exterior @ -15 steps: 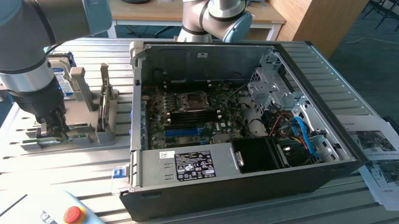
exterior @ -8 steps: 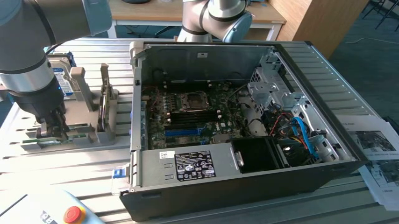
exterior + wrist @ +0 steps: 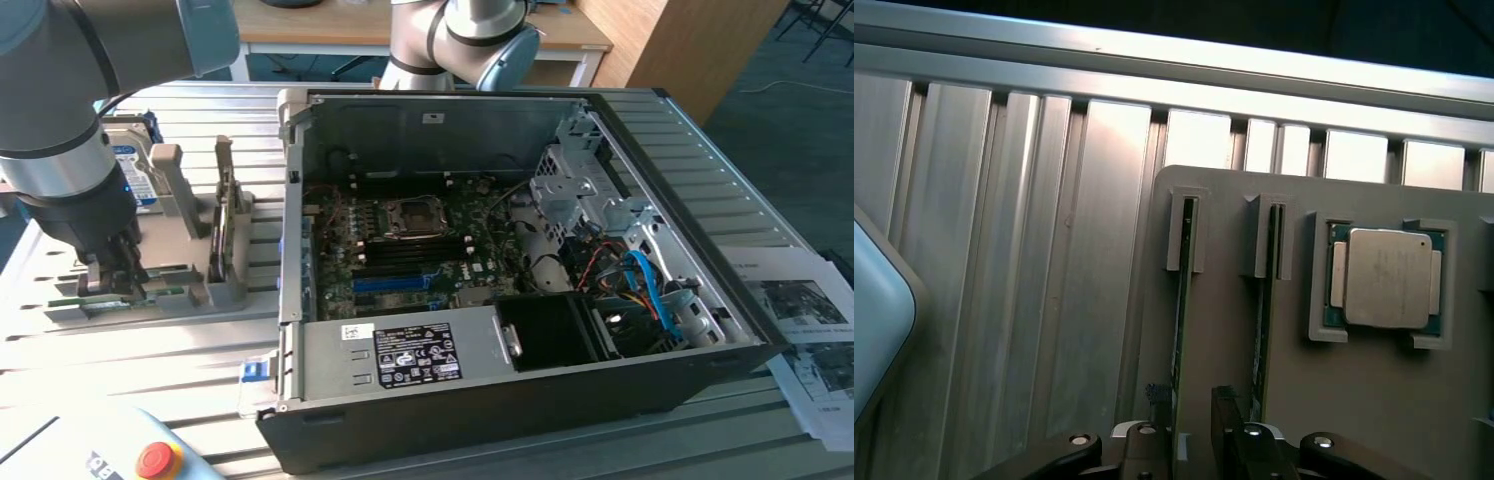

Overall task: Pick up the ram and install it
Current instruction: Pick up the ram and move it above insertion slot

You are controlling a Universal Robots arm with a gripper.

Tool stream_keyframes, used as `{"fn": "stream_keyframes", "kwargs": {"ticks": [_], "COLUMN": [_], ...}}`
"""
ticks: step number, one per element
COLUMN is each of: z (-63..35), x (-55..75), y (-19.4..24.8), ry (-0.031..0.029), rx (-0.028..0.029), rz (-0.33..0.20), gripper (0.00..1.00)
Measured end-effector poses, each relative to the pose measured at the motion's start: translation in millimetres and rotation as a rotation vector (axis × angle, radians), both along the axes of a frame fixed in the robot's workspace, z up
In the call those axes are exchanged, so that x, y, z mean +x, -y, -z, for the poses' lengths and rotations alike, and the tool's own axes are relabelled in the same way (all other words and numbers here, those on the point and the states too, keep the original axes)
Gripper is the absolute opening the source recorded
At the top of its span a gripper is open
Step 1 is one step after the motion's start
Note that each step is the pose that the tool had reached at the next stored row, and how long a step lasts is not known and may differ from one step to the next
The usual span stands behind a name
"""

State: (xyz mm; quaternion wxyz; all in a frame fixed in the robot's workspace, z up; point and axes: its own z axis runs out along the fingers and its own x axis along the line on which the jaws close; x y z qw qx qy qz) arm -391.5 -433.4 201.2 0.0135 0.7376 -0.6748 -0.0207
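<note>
Wrist view gives the key relation: the pincer (image 3: 1185, 440) sits directly over the ram (image 3: 1180, 300), with one of its fingers (image 3: 1227, 428) on each side of the thin board. The jaws stand only part open, with the board close beside the left one, so the pincer has hold of nothing and only straddles the stick.

The ram stands on edge in a narrow groove of the grey holder (image 3: 1219, 330). Its long axis runs straight away from the pincer toward the slotted post at the holder's far end, parallel to the ribs of the aluminium tabletop (image 3: 1024, 250). The jaws are therefore set across the thin face of the board, not along its length, and they sit near the middle of it rather than at one end.

A second stick (image 3: 1264, 300) stands in the neighbouring groove, parallel to the ram and just outside one finger. A processor (image 3: 1384, 277) lies in its own pocket beyond that.

In the exterior view, the pincer (image 3: 114, 275) hangs low over the holder (image 3: 180, 290) at the exterior view's left. A strip of the green ram (image 3: 80, 299) shows beside it, lying along the tabletop ribs. The open computer case (image 3: 534, 390) stands to the exterior view's right of the holder, well apart from the ram. My reading is that the grasp is lined up but not closed.
</note>
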Motion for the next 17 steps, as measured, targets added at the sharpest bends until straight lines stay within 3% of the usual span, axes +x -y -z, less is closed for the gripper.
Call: {"fn": "stream_keyframes", "kwargs": {"ticks": [17], "z": [0.0], "x": [0.0], "y": [0.0], "ry": [0.0000], "rx": [-0.0001], "rz": [0.015], "gripper": [0.30]}}
